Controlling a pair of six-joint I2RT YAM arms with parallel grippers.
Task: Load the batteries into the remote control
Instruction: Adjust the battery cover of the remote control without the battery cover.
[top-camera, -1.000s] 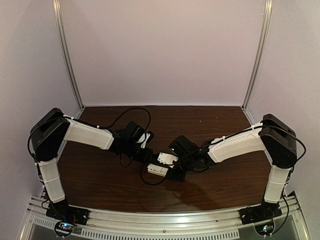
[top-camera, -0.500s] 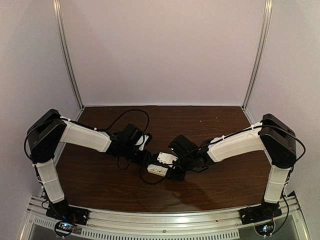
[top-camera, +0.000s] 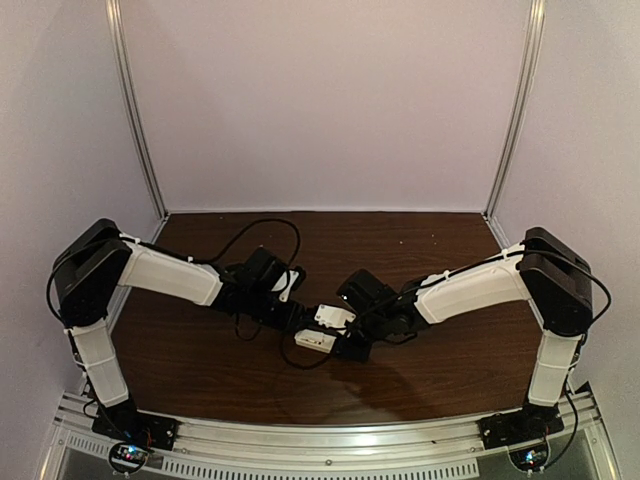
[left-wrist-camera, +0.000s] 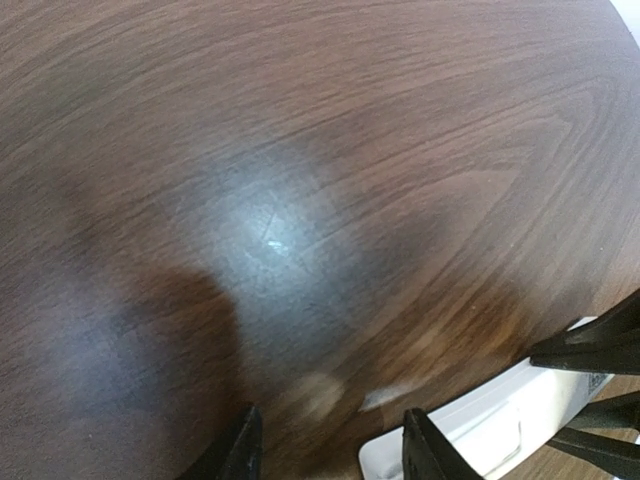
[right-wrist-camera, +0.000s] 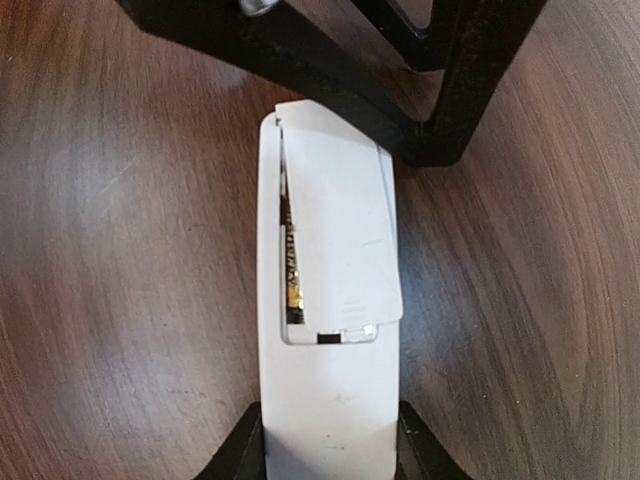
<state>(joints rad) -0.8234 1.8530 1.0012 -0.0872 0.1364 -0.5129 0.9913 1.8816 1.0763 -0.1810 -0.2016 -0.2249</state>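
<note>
The remote control (right-wrist-camera: 325, 400) lies back side up on the table, and my right gripper (right-wrist-camera: 330, 445) is shut on its near end. A loose white cover plate (right-wrist-camera: 340, 230) sits askew over the battery bay. In the gap beside it shows an orange-and-gold strip of one of the batteries (right-wrist-camera: 291, 270). My left gripper (left-wrist-camera: 335, 445) is open and empty just off the remote's (left-wrist-camera: 480, 430) far end. Its black fingers (right-wrist-camera: 300, 70) cross the top of the right wrist view. From above, the remote (top-camera: 316, 340) lies between the left gripper (top-camera: 297, 318) and the right gripper (top-camera: 347, 343).
Dark wooden tabletop (top-camera: 420, 250) with white walls on three sides. A black cable (top-camera: 250, 228) loops behind the left arm. The metal rail (top-camera: 330, 440) with both arm bases runs along the near edge.
The left arm's upper part has shifted slightly down and to the left. The right arm and the remote have stayed in place.
</note>
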